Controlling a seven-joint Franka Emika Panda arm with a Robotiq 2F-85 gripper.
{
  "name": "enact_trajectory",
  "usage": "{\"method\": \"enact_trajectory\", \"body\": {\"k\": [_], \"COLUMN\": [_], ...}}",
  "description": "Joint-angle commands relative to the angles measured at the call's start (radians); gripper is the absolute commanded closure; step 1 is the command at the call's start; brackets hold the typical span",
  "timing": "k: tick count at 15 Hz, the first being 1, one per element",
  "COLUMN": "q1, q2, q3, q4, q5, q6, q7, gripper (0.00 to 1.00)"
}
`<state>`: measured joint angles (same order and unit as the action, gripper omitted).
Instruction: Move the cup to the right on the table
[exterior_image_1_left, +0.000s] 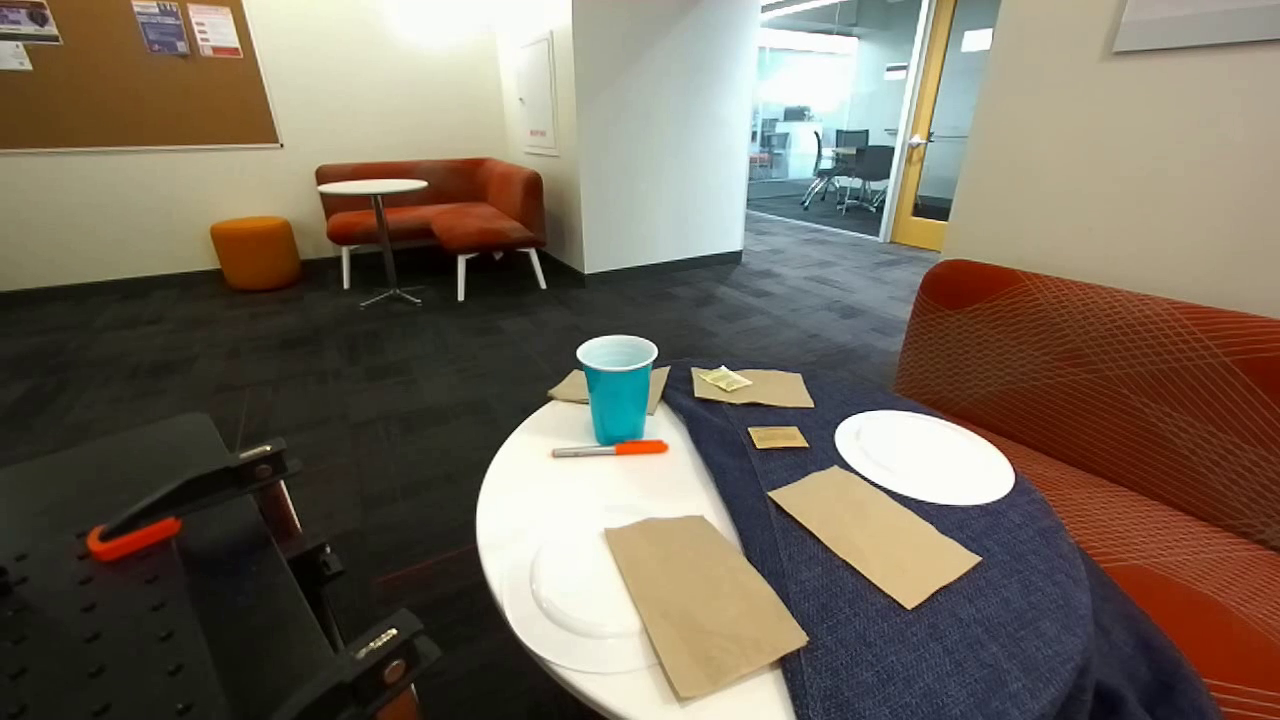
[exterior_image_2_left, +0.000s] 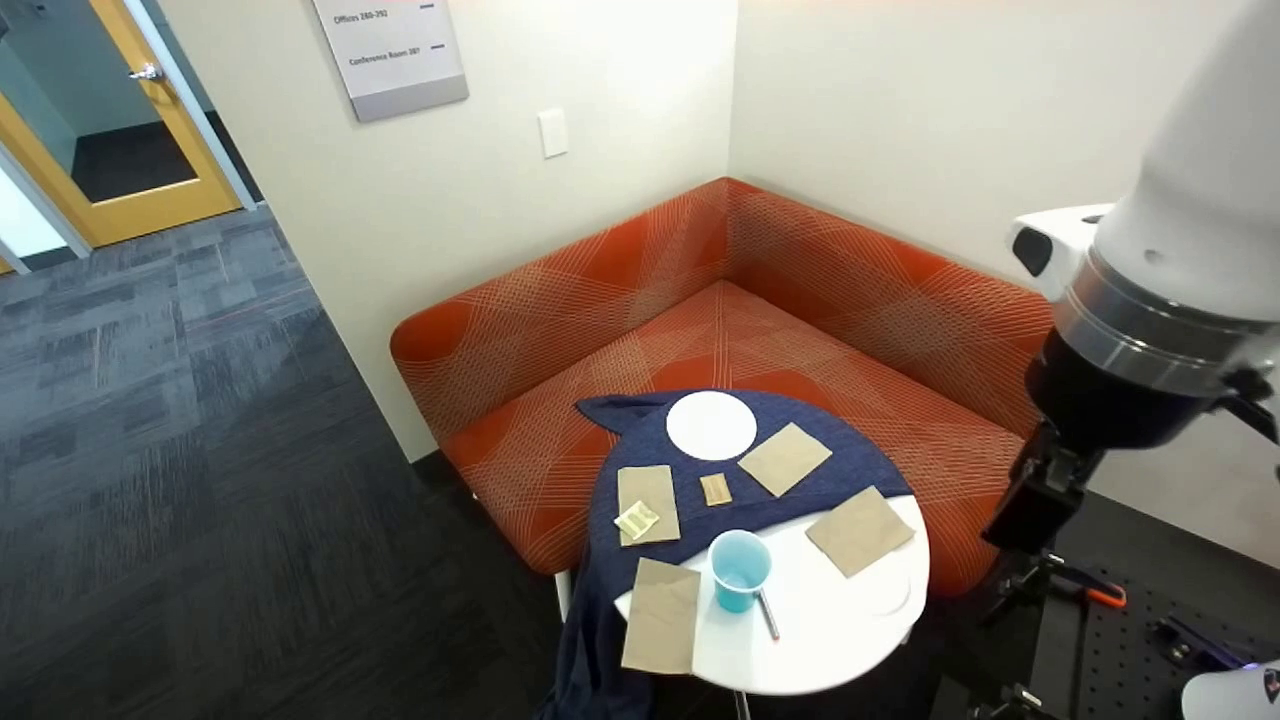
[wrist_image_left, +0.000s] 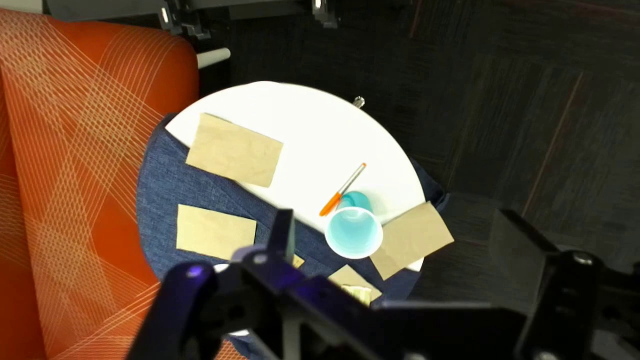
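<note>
the cup (exterior_image_1_left: 618, 405) stands upright on the bare white part of the table (exterior_image_1_left: 520, 490), toward ten o'clock of the top in an exterior view. there, a pen (exterior_image_1_left: 610, 449) lies at its six o'clock, perhaps touching the base, though the angle makes that hard to tell. a brown napkin (exterior_image_1_left: 570, 388) shows behind it at twelve. the blue cloth (exterior_image_1_left: 1000, 600) covers the top's three o'clock side, under a plate (exterior_image_1_left: 925, 455) and a packet (exterior_image_1_left: 778, 437). in the wrist view the gripper (wrist_image_left: 395, 225) has its jaws spread wide, holding nothing.
</note>
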<state>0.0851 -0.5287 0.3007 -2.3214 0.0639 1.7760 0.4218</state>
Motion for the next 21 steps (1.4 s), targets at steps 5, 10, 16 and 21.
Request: {"method": "enact_trajectory", "body": {"k": [5,10,16,21], "q1": [-0.068,-0.081,-0.067,-0.053], "q2": [0.185,0.346,0.511,0.613], "q3": [-0.082,-0.139,-0.18,-0.204], "q4": [0.046,0.085,0.122,0.104], "q5": [-0.052,-0.048,-0.052,-0.037], "q6": [0.226,0.321,0.394,0.53], "q7": [0.021,0.01,0.027,0.005], "gripper": [0.0,0.0,0.0,0.0]}}
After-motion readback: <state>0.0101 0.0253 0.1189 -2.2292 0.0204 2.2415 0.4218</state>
